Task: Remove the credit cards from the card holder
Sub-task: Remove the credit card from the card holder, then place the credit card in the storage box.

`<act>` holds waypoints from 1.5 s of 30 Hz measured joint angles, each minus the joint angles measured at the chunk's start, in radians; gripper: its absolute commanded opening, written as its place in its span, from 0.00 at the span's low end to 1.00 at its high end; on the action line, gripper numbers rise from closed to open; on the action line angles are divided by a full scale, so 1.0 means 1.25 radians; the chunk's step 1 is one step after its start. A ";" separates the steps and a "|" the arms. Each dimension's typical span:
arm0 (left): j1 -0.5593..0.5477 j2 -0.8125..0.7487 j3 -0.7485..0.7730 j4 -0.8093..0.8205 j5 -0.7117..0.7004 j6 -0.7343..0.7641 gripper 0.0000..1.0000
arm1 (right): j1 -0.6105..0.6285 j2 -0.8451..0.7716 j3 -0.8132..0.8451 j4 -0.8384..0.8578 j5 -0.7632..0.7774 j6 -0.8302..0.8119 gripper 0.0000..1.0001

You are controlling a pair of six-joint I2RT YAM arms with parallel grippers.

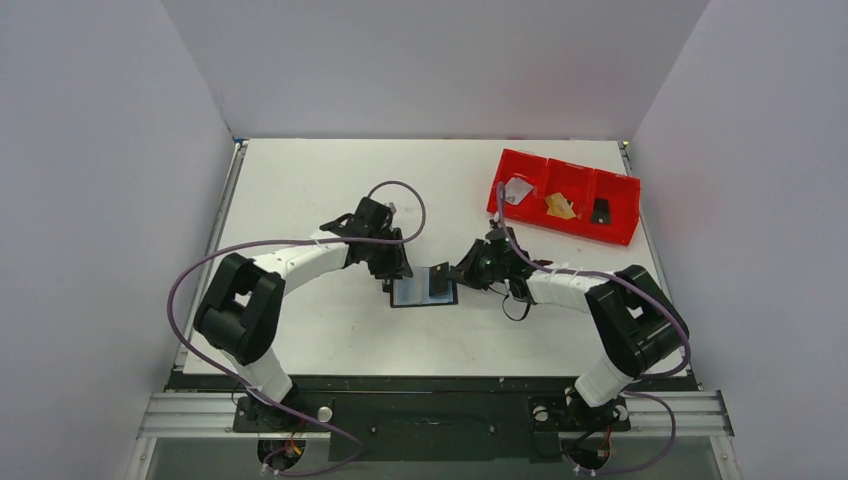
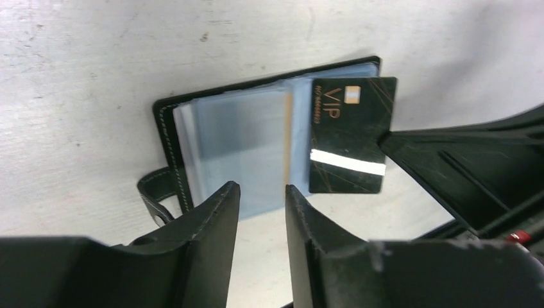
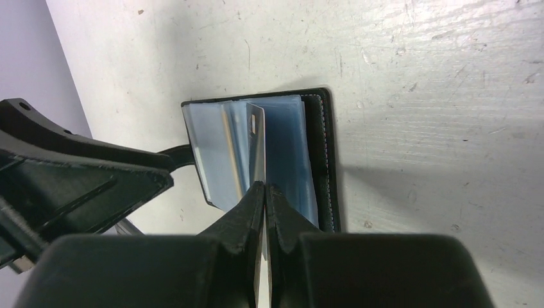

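Observation:
The card holder [image 1: 415,293] lies open on the table between my arms, its bluish plastic sleeves [image 2: 237,141] fanned up. My right gripper [image 3: 265,187] is shut on a black credit card [image 2: 349,131] with gold "VIP" lettering. It holds the card upright over the holder's right half, and the right wrist view shows the card edge-on [image 3: 258,138]. My left gripper [image 2: 262,189] stands open just in front of the holder's near edge, with the edge of the plastic sleeves showing between its fingers. Three more credit cards lie in the red tray: silver [image 1: 518,190], gold [image 1: 560,206] and black [image 1: 600,211].
The red three-compartment tray [image 1: 571,226] sits at the back right of the table. The holder's strap loop [image 2: 153,192] sticks out beside my left finger. Grey walls close the table in on three sides.

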 measured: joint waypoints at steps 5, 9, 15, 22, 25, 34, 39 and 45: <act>0.002 -0.030 0.002 0.015 0.063 -0.014 0.42 | -0.008 -0.016 0.000 0.000 -0.013 0.003 0.00; 0.013 -0.037 -0.004 0.058 0.124 -0.039 0.46 | -0.016 -0.038 0.000 0.001 -0.033 0.016 0.00; 0.048 -0.041 -0.058 0.150 0.214 -0.091 0.47 | -0.031 -0.080 0.000 0.003 -0.071 0.040 0.00; 0.073 -0.042 -0.129 0.302 0.308 -0.173 0.53 | -0.044 -0.117 0.001 0.008 -0.107 0.066 0.00; 0.079 -0.042 -0.150 0.369 0.343 -0.212 0.54 | -0.044 -0.122 0.004 0.008 -0.118 0.073 0.00; 0.087 -0.042 -0.170 0.512 0.398 -0.289 0.54 | -0.044 -0.127 0.007 0.025 -0.142 0.105 0.00; 0.087 -0.042 -0.177 0.553 0.408 -0.316 0.54 | -0.044 -0.132 0.008 0.030 -0.153 0.114 0.00; 0.088 -0.042 -0.178 0.568 0.415 -0.333 0.54 | -0.044 -0.146 0.013 0.032 -0.155 0.124 0.00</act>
